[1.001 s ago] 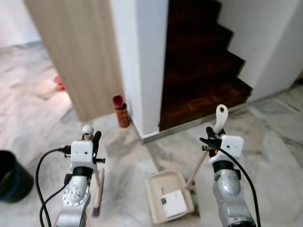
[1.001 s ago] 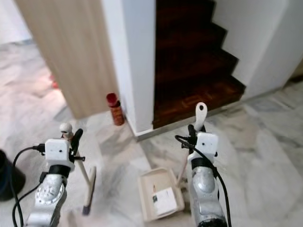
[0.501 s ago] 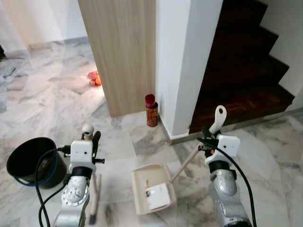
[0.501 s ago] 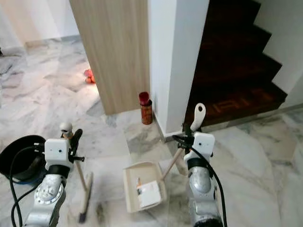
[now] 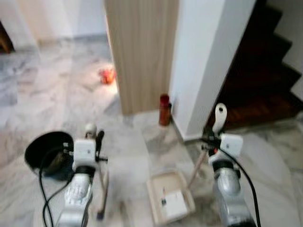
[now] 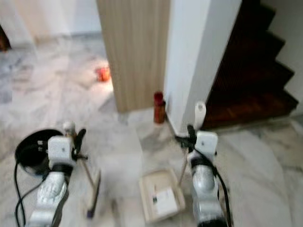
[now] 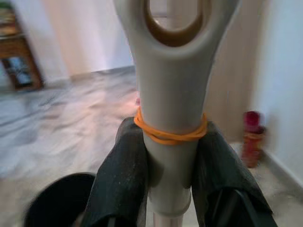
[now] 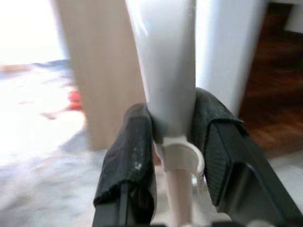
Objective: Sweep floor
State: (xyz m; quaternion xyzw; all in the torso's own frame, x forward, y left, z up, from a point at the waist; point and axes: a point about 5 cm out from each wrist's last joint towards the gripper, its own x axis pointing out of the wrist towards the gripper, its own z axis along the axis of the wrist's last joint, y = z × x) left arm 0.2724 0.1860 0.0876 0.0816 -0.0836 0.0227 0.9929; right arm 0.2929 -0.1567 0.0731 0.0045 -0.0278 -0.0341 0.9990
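Note:
My left gripper [image 5: 96, 139] is shut on the pale broom handle [image 7: 170, 109], just below an orange rubber band. The broom's head [image 5: 101, 207] rests on the marble floor in front of me on the left. On the right, my right gripper [image 5: 210, 140] is shut on the white dustpan handle [image 8: 165, 71]. The stick slants down to the cream dustpan [image 5: 159, 188] on the floor between the arms. A white paper scrap [image 5: 174, 203] lies in the pan.
A black bucket [image 5: 47, 152] stands on the floor at my left. A red can [image 5: 164, 109] stands at the foot of a white pillar [image 5: 208, 61] beside a wooden panel [image 5: 142, 52]. Dark stairs [image 5: 270, 80] rise at the right. A small orange object [image 5: 107, 74] lies farther off.
The whole picture has swung rightwards and blurred, so the camera has moved. The bucket has come further into view. Both grippers keep the same hold.

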